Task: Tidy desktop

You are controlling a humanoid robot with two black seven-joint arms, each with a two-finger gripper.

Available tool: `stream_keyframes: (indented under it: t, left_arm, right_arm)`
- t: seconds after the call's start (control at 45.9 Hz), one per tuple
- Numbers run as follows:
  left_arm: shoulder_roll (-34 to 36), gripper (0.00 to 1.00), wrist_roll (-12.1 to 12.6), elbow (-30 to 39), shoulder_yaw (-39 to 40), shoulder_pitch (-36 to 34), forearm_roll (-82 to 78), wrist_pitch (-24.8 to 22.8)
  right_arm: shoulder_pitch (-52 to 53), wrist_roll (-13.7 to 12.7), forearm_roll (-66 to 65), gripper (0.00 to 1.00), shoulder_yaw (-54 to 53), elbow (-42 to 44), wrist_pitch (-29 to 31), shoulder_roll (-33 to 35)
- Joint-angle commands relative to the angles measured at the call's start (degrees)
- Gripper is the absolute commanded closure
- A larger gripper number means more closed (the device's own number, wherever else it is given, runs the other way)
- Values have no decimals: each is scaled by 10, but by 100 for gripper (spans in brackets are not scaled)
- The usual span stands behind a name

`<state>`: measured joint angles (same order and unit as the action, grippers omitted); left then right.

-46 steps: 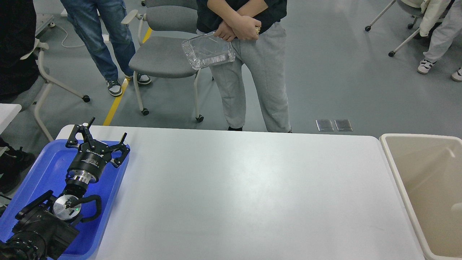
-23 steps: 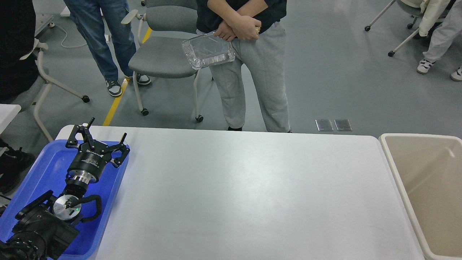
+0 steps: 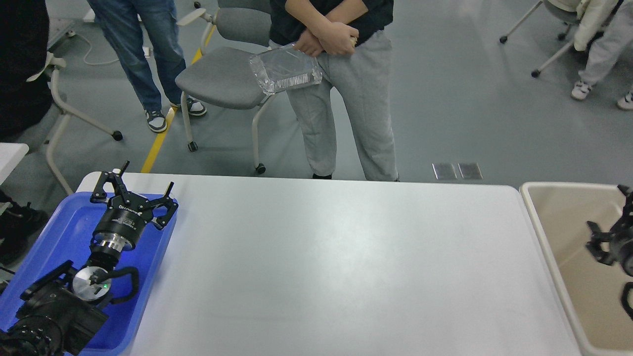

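Observation:
The desktop (image 3: 336,257) is a wide white tabletop with rounded corners, and nothing lies on its bare surface. My left gripper (image 3: 134,190) is open and empty, held over the far end of a blue tray (image 3: 54,232) at the table's left end. My right gripper (image 3: 610,215) shows only partly at the right edge of the view, above the beige bin (image 3: 544,242). Its two dark fingers stand apart and hold nothing.
A person in grey trousers stands just behind the table's far edge holding a clear shallow container (image 3: 284,69). A grey wheeled chair (image 3: 222,79) and another person in jeans are behind the far left. The bin's inside looks bare.
My right gripper has come into view at the right edge over the beige bin. The grey chair behind the table has shifted and turned. My left arm has not moved.

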<state>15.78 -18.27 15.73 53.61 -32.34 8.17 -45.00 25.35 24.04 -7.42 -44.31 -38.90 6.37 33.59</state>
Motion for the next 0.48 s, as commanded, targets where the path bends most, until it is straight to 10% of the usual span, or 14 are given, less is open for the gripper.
stream_keyframes:
  t: [0.0,0.458]
  left_arm:
    - [0,0,0,0,0,0,0,0]
    - [0,0,0,0,0,0,0,0]
  right_arm:
    - [-94,36,-301,0,-286,-196,-51,-200]
    - [-33,39,-294,0,-264,-132,-121,-279]
